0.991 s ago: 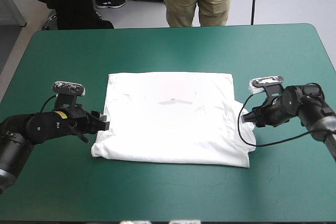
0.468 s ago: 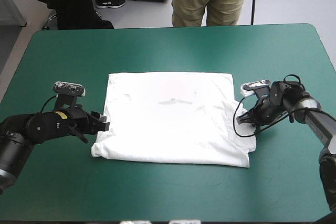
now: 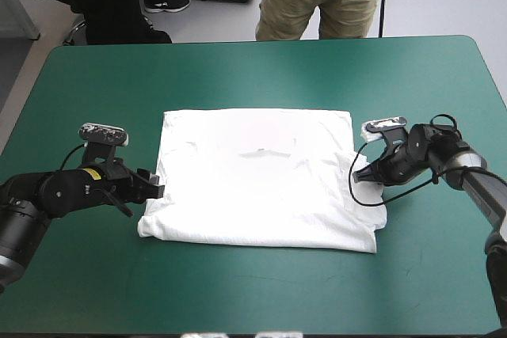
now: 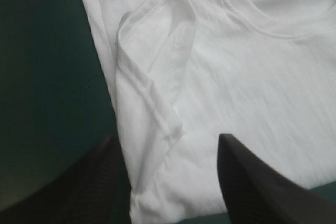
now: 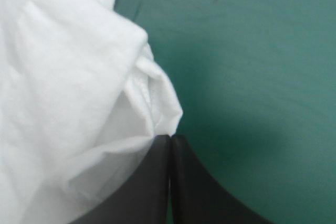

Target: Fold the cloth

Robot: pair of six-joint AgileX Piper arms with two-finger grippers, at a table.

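The white T-shirt point(image 3: 253, 187) lies flat in a folded rectangle at the middle of the teal-green table, neckline up. My left gripper point(image 3: 154, 184) hovers over its left edge near the front corner. In the left wrist view this gripper point(image 4: 168, 148) is open, and the T-shirt point(image 4: 252, 77) with its folded sleeve hem lies between and ahead of the black fingers. My right gripper point(image 3: 360, 177) is at the bunched right sleeve. In the right wrist view the gripper point(image 5: 170, 139) meets in a pointed arch, shut on a puckered tip of the T-shirt point(image 5: 63, 77).
Bare teal-green cover point(image 3: 253, 77) surrounds the shirt on every side, widest to the left and right. Nothing else lies on the table.
My right gripper moved left from beside the shirt onto the right sleeve and now holds there. The left arm and the shirt's body stayed still.
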